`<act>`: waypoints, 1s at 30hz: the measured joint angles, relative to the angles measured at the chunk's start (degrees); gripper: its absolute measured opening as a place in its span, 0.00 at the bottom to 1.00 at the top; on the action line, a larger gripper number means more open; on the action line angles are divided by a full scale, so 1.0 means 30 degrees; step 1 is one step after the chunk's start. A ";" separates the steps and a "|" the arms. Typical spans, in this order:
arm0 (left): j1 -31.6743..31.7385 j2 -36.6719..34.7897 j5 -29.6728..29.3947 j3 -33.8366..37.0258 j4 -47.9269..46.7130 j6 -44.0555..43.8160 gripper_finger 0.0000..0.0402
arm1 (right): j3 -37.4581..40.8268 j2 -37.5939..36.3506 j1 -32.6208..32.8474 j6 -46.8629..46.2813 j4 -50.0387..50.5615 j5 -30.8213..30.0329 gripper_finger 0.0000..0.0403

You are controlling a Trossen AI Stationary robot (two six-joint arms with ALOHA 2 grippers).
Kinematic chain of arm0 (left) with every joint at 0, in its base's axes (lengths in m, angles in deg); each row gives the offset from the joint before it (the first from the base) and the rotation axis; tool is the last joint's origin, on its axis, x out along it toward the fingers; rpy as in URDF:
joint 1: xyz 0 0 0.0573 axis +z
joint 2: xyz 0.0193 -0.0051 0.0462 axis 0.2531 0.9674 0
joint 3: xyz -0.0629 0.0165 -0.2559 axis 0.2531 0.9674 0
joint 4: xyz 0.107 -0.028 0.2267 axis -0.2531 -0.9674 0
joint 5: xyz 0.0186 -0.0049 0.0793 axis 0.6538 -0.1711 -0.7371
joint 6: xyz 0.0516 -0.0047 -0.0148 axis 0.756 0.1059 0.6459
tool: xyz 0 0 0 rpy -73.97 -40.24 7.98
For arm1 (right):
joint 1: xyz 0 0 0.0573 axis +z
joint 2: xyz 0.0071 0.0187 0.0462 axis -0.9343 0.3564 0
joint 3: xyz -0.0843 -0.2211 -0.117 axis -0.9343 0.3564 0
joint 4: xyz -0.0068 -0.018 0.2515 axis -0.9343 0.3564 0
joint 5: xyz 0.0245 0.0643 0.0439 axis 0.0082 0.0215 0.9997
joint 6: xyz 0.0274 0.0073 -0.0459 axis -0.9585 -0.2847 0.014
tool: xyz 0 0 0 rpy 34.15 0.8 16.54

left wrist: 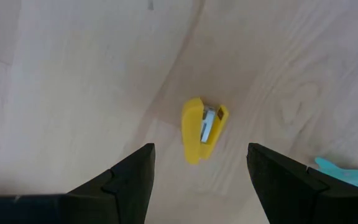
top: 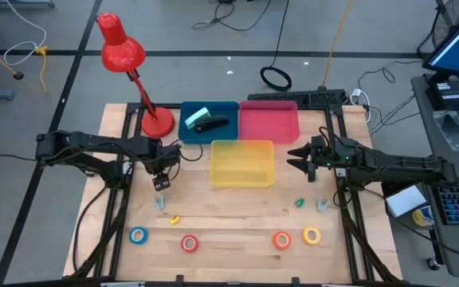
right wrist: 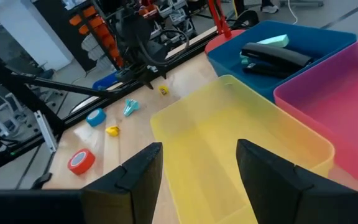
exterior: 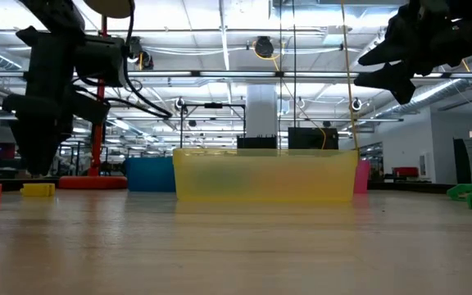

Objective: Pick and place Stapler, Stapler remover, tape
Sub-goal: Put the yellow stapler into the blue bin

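My left gripper (top: 161, 182) hangs open above the table, left of the yellow bin (top: 241, 182). In its wrist view a small yellow staple remover (left wrist: 202, 127) lies on the wood, in line with the gap between my open fingers (left wrist: 201, 180); a teal one (top: 159, 202) lies beside it. My right gripper (top: 300, 157) is open in the air at the yellow bin's right side (right wrist: 197, 180). A black stapler (right wrist: 277, 55) and a teal one (top: 195, 116) lie in the blue bin (top: 231, 108). Blue (top: 138, 235), red (top: 189, 243), orange (top: 282, 239) and yellow (top: 311, 236) tape rolls lie flat along the near edge.
A pink bin (top: 268, 131) stands right of the blue one at the far side. A red desk lamp (top: 156, 121) stands at the far left corner. A green staple remover (top: 300, 202) and another teal one (top: 323, 205) lie near the right side. The staple removers lie between the bins and the rolls.
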 joint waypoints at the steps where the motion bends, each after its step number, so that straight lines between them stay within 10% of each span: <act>1: -0.0019 0.0101 -0.0098 0.0000 -0.0031 -0.0102 0.64 | 0.0000 0.0000 0.0000 0.0032 0.0000 0.0019 0.49; 30: 0.0017 0.4094 -0.0104 -0.0190 0.1786 -0.0222 0.64 | 0.0000 0.0007 0.0000 -0.0133 0.0000 0.0037 0.49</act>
